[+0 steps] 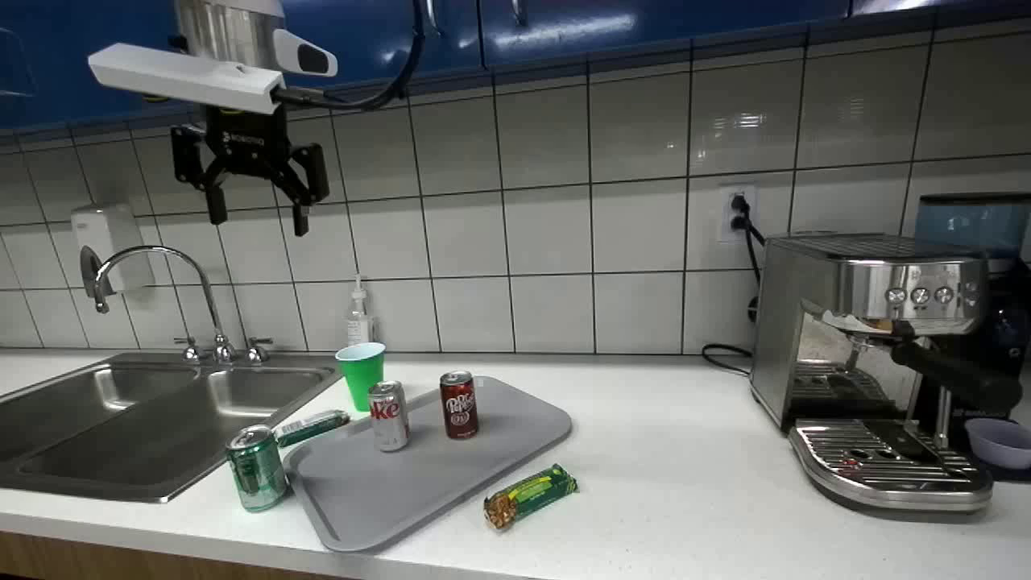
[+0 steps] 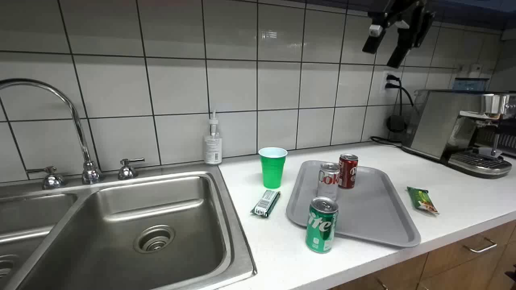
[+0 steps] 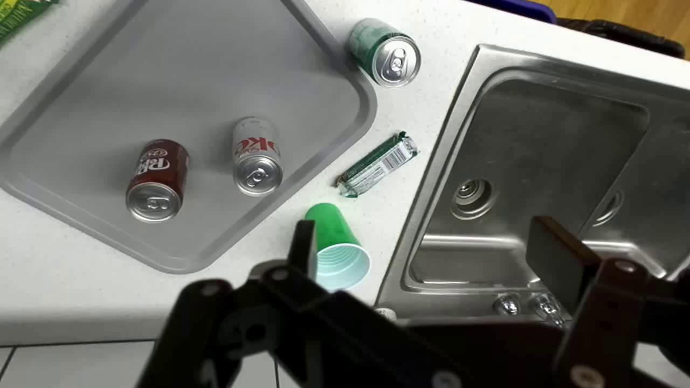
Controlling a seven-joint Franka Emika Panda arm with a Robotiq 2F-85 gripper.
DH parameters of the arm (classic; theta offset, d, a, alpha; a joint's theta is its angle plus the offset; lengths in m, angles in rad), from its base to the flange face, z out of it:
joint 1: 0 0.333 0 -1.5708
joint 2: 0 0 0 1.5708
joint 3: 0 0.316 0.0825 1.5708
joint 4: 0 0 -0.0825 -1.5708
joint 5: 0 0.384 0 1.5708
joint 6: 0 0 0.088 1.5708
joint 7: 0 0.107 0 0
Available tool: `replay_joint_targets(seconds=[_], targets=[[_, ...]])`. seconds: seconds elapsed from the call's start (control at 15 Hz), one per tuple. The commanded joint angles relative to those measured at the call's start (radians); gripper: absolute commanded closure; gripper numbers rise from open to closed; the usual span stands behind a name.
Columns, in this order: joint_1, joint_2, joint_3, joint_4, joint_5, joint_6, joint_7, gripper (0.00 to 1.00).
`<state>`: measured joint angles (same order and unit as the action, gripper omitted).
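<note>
In an exterior view, the gripper [image 1: 258,219] hangs high above the counter [image 1: 685,451], pointing down, its jaws spread wide apart. Below it and well apart from it, a green cup [image 1: 362,380] stands upright near the sink [image 1: 298,362], behind a gray tray [image 1: 403,487]. A Coke can [image 1: 390,419] and a Dr Pepper can [image 1: 460,409] stand upright on the tray. A snack bar [image 1: 312,428] lies on the counter between the sink and the tray, and a green packet [image 1: 533,494] lies on the tray's opposite side. A coffee machine [image 1: 862,278] stands farther along.

An exterior view also shows a green soda can [image 2: 321,225] standing upright just beside the tray; whether the two touch is hard to tell. A soap bottle [image 2: 213,146] stands near the wall [image 2: 181,88], at the back corner of the sink.

In the wrist view, the fingers [image 3: 558,253] come in from the bottom with a broad gap between them; one fingertip [image 3: 303,245] hides part of the cup, the other part of the sink.
</note>
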<state>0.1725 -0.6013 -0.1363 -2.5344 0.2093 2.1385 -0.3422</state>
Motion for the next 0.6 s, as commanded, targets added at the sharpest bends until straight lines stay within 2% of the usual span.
replay_joint_targets(seconds=[0.0, 0.53], targets=[[-0.016, 0.002, 0.014, 0.002, 0.010, -0.003, -0.007, 0.00], [-0.015, 0.005, 0.012, 0.000, 0.008, -0.001, -0.014, 0.00]])
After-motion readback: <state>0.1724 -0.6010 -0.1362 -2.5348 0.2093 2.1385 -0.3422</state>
